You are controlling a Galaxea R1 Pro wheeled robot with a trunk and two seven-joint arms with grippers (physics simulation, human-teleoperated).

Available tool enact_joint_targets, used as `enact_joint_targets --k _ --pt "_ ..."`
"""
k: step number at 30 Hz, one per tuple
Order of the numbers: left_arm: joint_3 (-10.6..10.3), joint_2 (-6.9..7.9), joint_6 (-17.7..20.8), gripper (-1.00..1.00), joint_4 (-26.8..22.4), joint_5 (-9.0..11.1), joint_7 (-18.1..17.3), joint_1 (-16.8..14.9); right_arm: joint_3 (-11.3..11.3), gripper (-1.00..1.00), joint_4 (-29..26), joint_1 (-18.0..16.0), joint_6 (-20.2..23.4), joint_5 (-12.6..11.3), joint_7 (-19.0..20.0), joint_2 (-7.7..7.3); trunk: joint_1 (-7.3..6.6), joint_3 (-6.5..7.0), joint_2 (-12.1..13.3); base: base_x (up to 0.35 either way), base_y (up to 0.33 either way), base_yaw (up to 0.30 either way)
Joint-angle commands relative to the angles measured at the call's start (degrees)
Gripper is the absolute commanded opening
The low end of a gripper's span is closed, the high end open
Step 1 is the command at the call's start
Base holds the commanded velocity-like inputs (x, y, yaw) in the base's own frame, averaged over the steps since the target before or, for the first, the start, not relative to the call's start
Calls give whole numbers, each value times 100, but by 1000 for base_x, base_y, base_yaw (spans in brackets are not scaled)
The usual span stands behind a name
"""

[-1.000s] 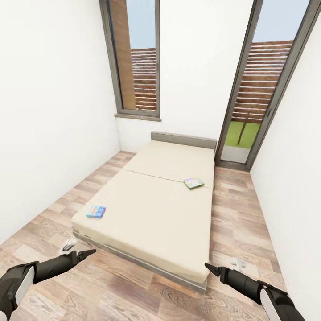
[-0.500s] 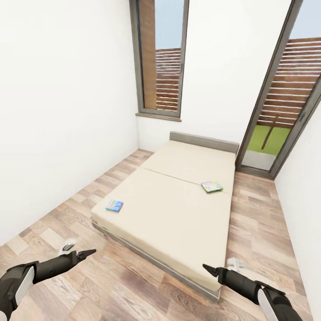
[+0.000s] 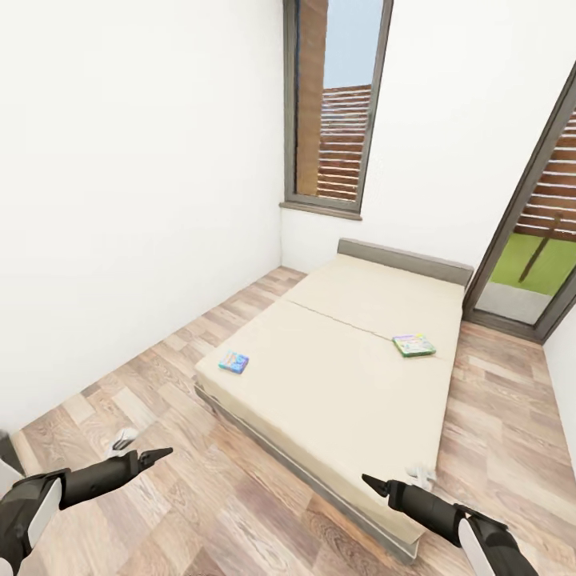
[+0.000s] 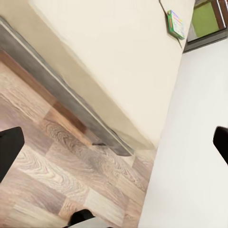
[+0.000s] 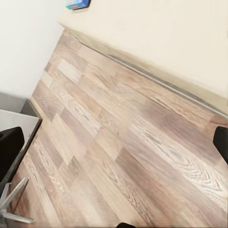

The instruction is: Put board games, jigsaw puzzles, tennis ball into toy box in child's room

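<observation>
Two board games lie on the beige bed [image 3: 344,384]. The small blue-teal one [image 3: 234,362] is near the bed's left edge, and the green-edged one [image 3: 414,345] is near its right edge by the mattress seam. The green-edged game [image 4: 175,24] appears again in the left wrist view, and the blue-teal one [image 5: 78,4] in the right wrist view. My left gripper [image 3: 154,457] and right gripper [image 3: 374,483] hang low over the wood floor, short of the bed's foot. Both are open and hold nothing. The toy box, table, jigsaw puzzles and tennis ball are out of view.
White walls close the room on the left and back, with a tall dark-framed window [image 3: 336,104] and a glass door [image 3: 536,264] at the right. Small white parts of my arms show beside the grippers. A grey furniture corner [image 5: 14,124] is near the left arm.
The whole picture has slid right as the camera turned left, so more of the left wall shows. Both arms keep the same pose, and the games on the bed have not moved.
</observation>
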Motion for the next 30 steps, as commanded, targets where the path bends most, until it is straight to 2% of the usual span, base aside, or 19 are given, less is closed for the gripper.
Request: enact_joint_targets --k 1,30 --pt "4 -2 43 100 2 16 -11 -7 -3 100 -3 -3 49 -44 -34 0 3 -12 -12 0 -169 291" --pt "-7 -13 44 100 2 11 -14 -7 6 100 -7 -3 53 -44 -126 37 3 -12 -12 0 -286 291"
